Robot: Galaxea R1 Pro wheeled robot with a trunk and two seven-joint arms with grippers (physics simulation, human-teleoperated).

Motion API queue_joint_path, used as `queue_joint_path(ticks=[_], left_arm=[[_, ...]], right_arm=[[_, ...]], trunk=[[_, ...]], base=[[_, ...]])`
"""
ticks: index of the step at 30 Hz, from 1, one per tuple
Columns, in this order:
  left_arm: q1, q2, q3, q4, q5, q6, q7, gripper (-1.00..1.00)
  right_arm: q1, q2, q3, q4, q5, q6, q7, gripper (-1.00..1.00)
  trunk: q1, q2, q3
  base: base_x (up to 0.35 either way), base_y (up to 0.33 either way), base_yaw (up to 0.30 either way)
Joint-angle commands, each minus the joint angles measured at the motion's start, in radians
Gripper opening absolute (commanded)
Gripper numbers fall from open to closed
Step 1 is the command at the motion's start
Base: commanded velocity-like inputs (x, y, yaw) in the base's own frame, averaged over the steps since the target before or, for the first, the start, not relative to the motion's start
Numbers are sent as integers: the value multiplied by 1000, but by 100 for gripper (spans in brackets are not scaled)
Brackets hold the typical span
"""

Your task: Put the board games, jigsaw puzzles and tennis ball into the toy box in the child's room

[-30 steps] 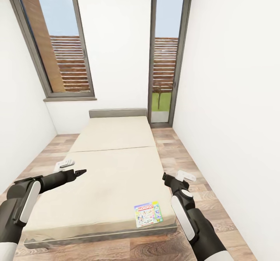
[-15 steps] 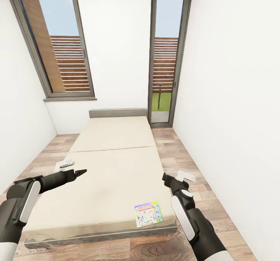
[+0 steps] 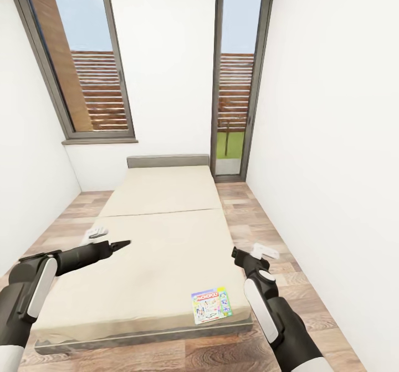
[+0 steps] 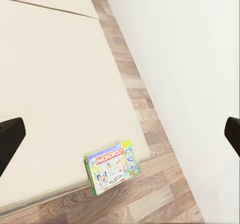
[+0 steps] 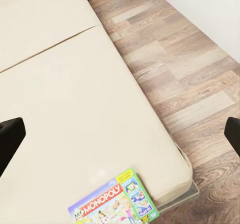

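Monopoly box [image 3: 211,305]: one, flat on bed [image 3: 160,239] near corner, close to mattress edge on my right.
Risk: clumsy push slides it off onto floor [image 3: 260,222]; thin flat box, hard to pinch.
My right claw [image 3: 239,253]: empty, fingers apart in wrist view.
My left claw [image 3: 118,244]: empty, apart.
Windows: two.
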Motion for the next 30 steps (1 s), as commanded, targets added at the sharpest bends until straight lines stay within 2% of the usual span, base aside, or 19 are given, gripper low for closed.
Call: queue_joint_path(ticks=[1,3,8,12,18,23,30], left_arm=[[1,0,2,1,0,7,-30,100],[5,1,5,8,1,9,-63,100],[33,0,18,71,-1,3,-220,100],[39,-1,22,120,-4,-1,-270,100],[38,2,26,143,-1,-2,-297,100],[37,0,26,146,0,-2,-300,100],[36,-1,26,146,0,-2,-301,100]], right_arm=[[-1,0,-4,-1,-6,4,-8,100],[-1,0,-11,-1,-6,5,-8,100],[-1,0,-24,-1,-7,6,-8,100],[-1,0,-26,-1,-7,8,-8,100],[-1,-1,-33,-4,-7,23,-8,100],[-1,0,-58,-3,-7,26,-8,100],[-1,0,-66,-3,-7,27,-8,100]], trunk=[[1,-2,-2],[1,-2,-2],[1,-2,-2],[1,-2,-2],[1,-2,-2],[1,-2,-2],[1,-2,-2]], base=[[0,0,0],[0,0,0],[0,0,0],[0,0,0],[0,0,0],[0,0,0],[0,2,0]])
